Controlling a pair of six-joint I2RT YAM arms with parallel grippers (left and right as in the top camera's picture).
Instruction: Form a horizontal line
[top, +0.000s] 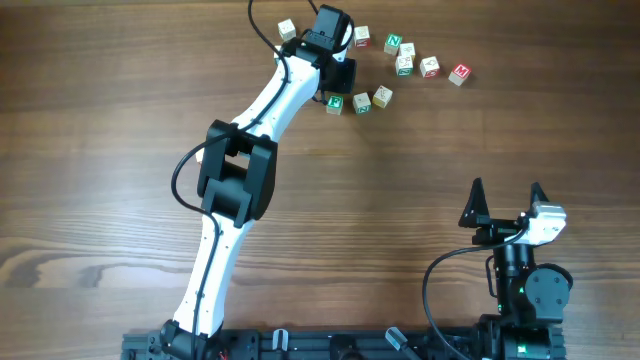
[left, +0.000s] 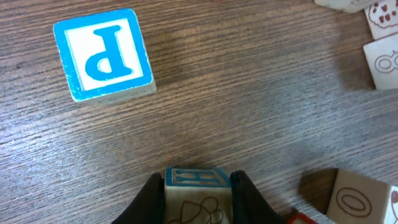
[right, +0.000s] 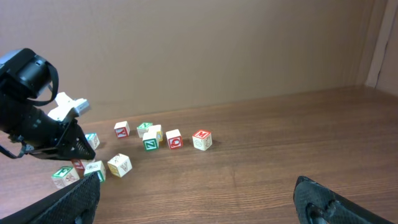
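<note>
From overhead, my left arm reaches across to the far edge of the bench (top: 100, 120), and my left gripper (top: 340, 78) is down among the scattered letter cubes. The horizontal line (top: 361, 102) lies just on the near side of that gripper. It is three small pale cubes in a loose row with small gaps between them, and the leftmost carries a green mark. Other single cubes (top: 430, 67) are strewn along the far edge to the right. My right gripper (top: 507, 190) sits near the bench's near right corner, spread wide and holding nothing.

In the left wrist view, my fingers (left: 146, 202) press against both sides of a blue-edged letter cube (left: 198, 193) that stands on the wood, so the left gripper is clenched on it. A blue P cube (left: 102, 53) lies ahead and to the left, well apart. A pale cube with an O (left: 357, 199) sits near on the right.

In the right wrist view, the row of three shows at the left, just beside the left gripper. My own two fingers stand far apart at the bottom corners, with only bare bench between them.
</note>
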